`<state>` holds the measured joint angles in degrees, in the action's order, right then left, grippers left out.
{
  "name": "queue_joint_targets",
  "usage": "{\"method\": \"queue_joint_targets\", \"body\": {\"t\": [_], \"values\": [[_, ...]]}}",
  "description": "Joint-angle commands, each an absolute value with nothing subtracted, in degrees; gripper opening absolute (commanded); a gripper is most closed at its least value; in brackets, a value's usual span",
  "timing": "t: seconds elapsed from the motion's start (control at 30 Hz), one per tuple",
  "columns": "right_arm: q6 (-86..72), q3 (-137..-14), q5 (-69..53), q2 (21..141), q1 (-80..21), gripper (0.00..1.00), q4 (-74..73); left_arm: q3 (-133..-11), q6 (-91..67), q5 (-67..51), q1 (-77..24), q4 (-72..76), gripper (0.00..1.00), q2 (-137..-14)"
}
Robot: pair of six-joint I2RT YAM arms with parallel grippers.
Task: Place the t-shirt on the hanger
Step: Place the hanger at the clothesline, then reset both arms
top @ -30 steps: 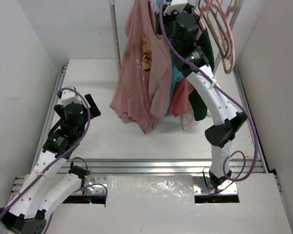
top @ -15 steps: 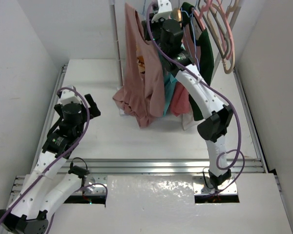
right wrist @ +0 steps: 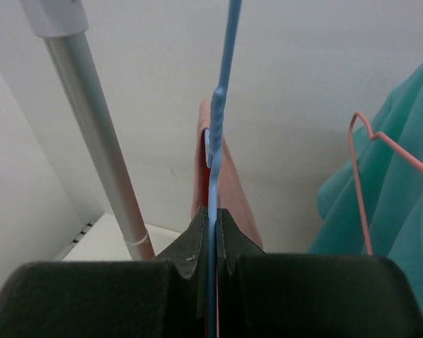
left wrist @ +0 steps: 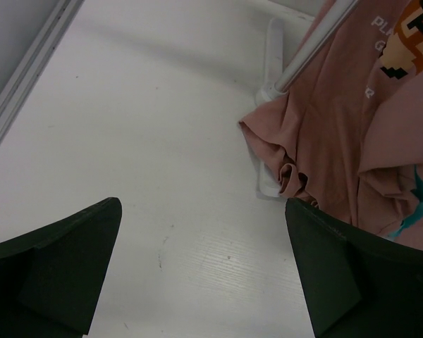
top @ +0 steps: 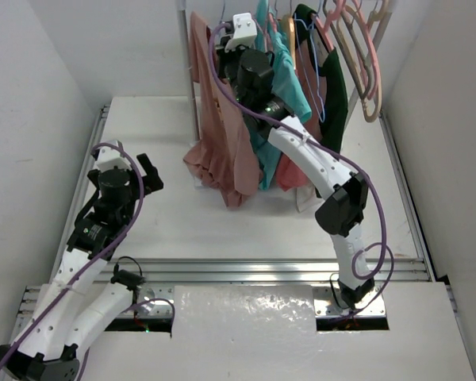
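Right gripper [right wrist: 213, 220] is clamped tight on the hanger [right wrist: 221, 105] at the far side, t-shirt [top: 222, 135] hanging below. Left gripper [left wrist: 203, 208] hangs wide open, empty, over the worktop [left wrist: 141, 141].

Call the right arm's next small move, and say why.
Probably open the right gripper to leave the hanger on the rack. The right gripper is shut on the blue wire, and the t-shirt already hangs from it, hem bunched on the table. The rack's top bar is out of view, so go slowly. The left gripper is open, holding nothing.
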<state>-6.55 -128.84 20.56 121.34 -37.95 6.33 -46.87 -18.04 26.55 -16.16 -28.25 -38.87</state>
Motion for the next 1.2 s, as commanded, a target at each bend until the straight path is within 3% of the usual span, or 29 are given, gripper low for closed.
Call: {"method": "queue_joint_targets", "body": {"t": [0.0, 0.07, 0.13, 0.17, 0.33, 0.5, 0.6, 0.63, 0.67, 0.9, 1.17], "values": [[-5.18, -128.06, 24.69, 117.86, -39.81, 0.00, 11.42, -46.76, -17.40, 25.49, -15.38, -25.40, 1.00, -37.97], [-5.53, -127.01, 25.22, 117.08, -39.90, 0.00, 11.51, -46.76, -17.32, 25.31, -15.47, -25.31, 1.00, -38.06], [-5.71, -125.34, 25.05, 115.76, -39.99, 0.11, 12.04, -46.76, -17.31, 25.14, -15.38, -25.31, 1.00, -37.97], [-5.63, -124.72, 24.87, 115.14, -39.99, 0.11, 12.04, -46.67, -17.40, 25.14, -15.38, -25.31, 1.00, -37.97], [-4.84, -120.94, 24.26, 111.80, -39.99, 0.59, 12.75, -46.67, -17.40, 25.31, -15.21, -25.31, 1.00, -37.97], [-3.34, -119.62, 21.72, 108.90, -39.99, 0.67, 11.43, -46.67, -17.49, 25.92, -14.59, -25.31, 1.00, -38.32], [-3.16, -119.53, 20.84, 106.53, -39.99, 0.83, 7.92, -47.02, -18.02, 27.59, -14.15, -25.75, 1.00, -38.50], [-3.25, -118.92, 20.57, 104.26, -39.99, 0.95, 7.04, -47.02, -18.37, 28.21, -13.98, -25.93, 1.00, -38.24], [-3.77, -116.22, 20.31, 102.67, -39.99, 0.99, 5.47, -47.11, -18.46, 29.34, -13.45, -26.19, 1.00, -37.88], [-5.27, -96.26, 9.76, 82.20, -40.60, 0.99, -4.99, -48.33, -19.51, 35.41, -12.66, -28.39, 1.00, -35.42], [-10.54, -76.21, 14.75, 55.67, -41.48, 0.99, -28.10, -50.81, -22.85, 37.36, -12.66, -33.13, 1.00, -32.44]]}}
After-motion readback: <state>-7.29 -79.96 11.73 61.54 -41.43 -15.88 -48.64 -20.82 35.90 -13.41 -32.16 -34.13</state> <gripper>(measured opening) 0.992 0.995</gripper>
